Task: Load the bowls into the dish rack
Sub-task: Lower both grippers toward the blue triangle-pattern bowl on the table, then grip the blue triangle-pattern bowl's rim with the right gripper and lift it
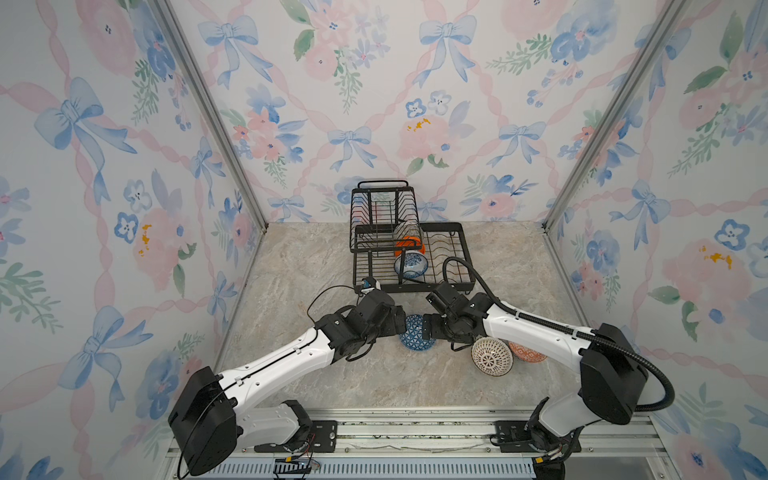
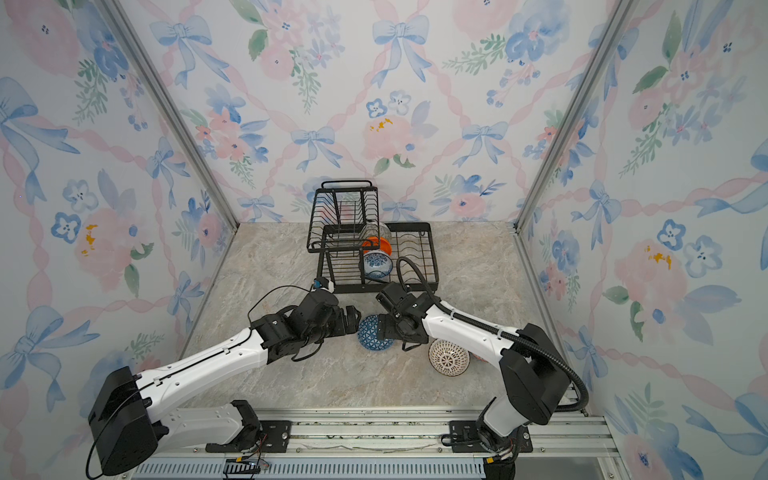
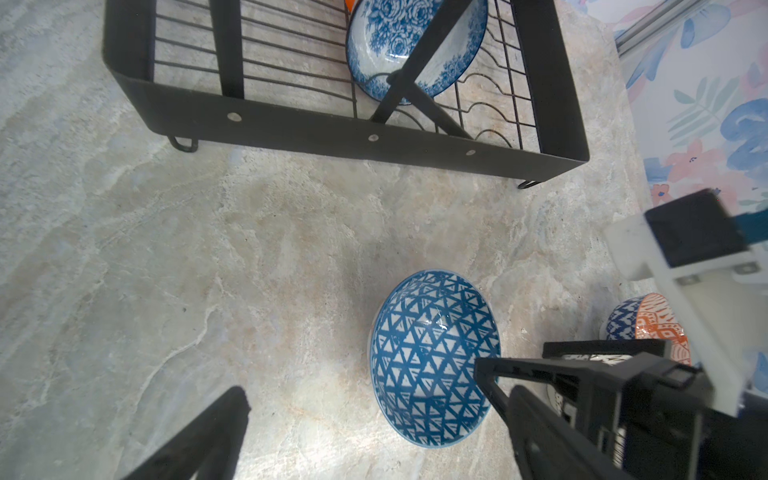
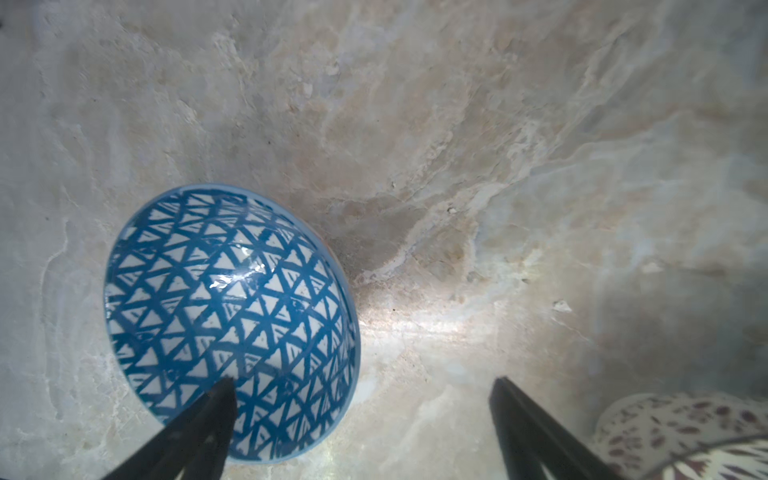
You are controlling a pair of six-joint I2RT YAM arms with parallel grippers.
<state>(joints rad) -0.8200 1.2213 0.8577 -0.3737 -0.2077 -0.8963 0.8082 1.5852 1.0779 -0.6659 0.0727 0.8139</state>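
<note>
The blue triangle-patterned bowl (image 1: 415, 333) (image 2: 373, 334) (image 3: 432, 357) (image 4: 224, 316) lies on the marble table in front of the dish rack (image 1: 459, 286) (image 2: 432, 266) (image 3: 291, 124). My left gripper (image 1: 400, 322) (image 3: 378, 399) is open just to its left and holds nothing. The open right gripper (image 1: 427, 328) (image 4: 362, 384) is at the bowl's right side, one fingertip (image 4: 222, 395) over its rim. In the rack's lower tray a plain orange bowl (image 1: 409, 244) and a blue-floral bowl (image 1: 411, 265) (image 3: 399, 45) stand on edge.
A white bowl with dark lattice (image 1: 491, 356) (image 2: 449, 357) (image 4: 685, 432) and an orange-red patterned bowl (image 1: 528, 352) (image 3: 660, 324) sit on the table under the right forearm. The rack's raised upper basket (image 1: 382, 208) stands at the back left. Wallpapered walls enclose three sides.
</note>
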